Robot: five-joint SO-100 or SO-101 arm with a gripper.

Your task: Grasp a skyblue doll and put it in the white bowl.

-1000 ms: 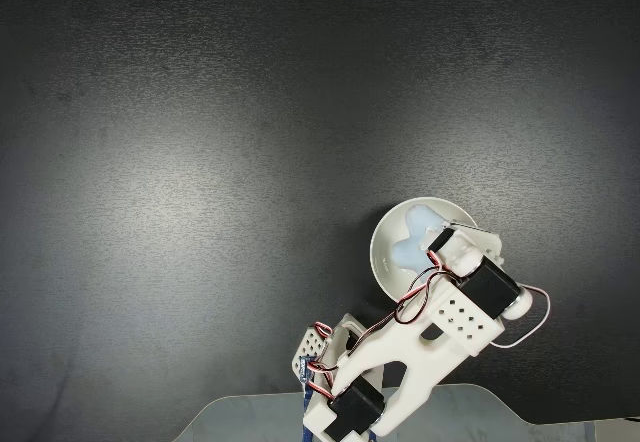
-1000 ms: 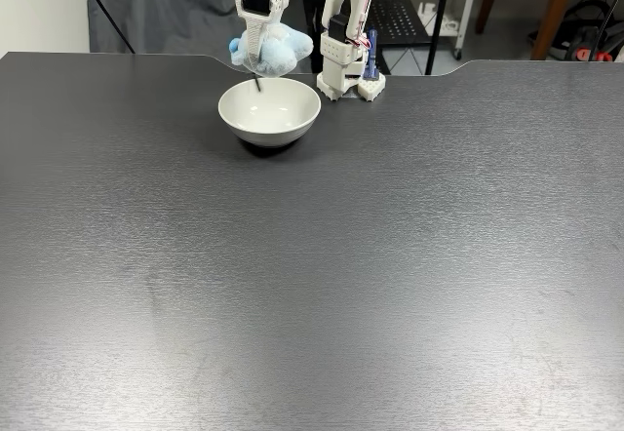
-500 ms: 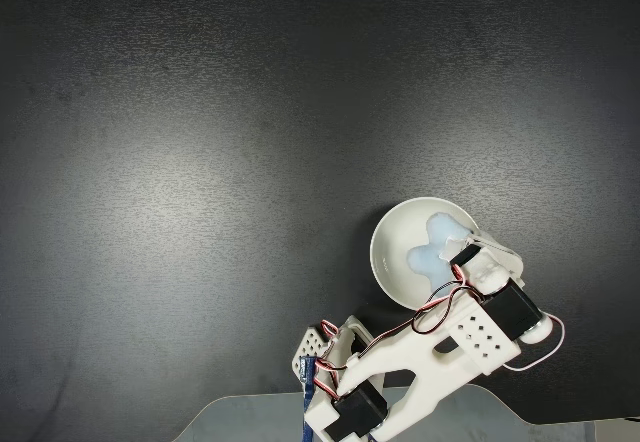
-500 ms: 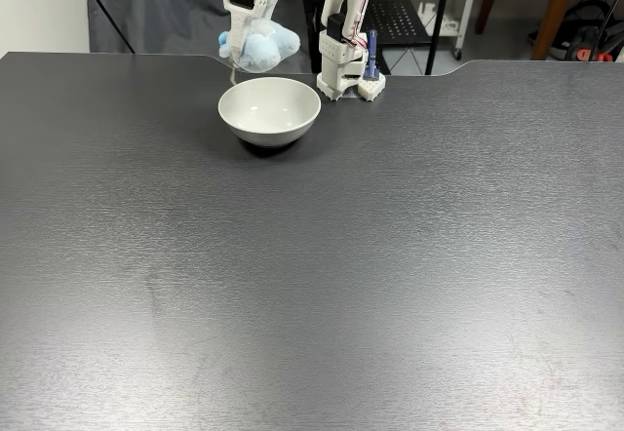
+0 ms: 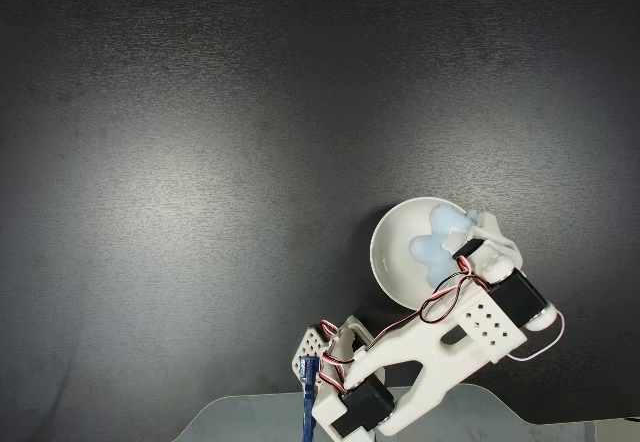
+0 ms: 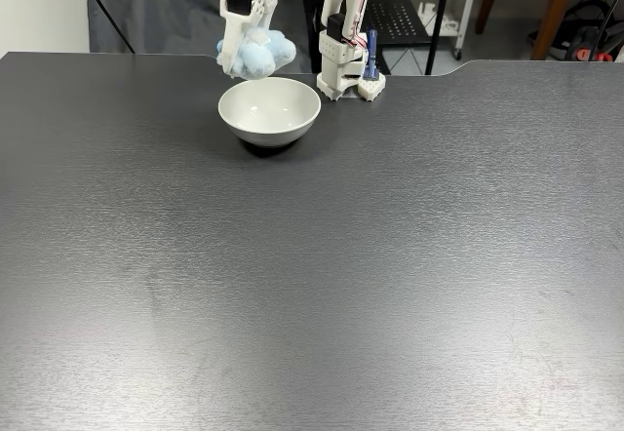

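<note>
1. Your black table (image 6: 312, 255) spans both fixed views, with a faint brushed grain and soft glare patches in the view from above.
2. Your white arm (image 5: 440, 352) stands at the far edge of the table in the front-facing fixed view, its base (image 6: 349, 82) just right of the bowl. In the view from above it reaches up from the bottom edge toward the bowl's right side, with red and black wires looping along it.
3. The white bowl (image 6: 269, 129) sits upright on the table at the far side, left of centre in the front-facing view. In the view from above its rim (image 5: 385, 237) shows at lower right, partly covered by the arm.
4. The skyblue doll (image 6: 257, 56) hangs in the air above the bowl's far rim, clear of it. From above (image 5: 440, 240) it overlaps the bowl's right part.
5. Your gripper (image 6: 244, 57) has its fingers opening around the doll, releasing it from above with the plush bulging out on both sides.
</note>
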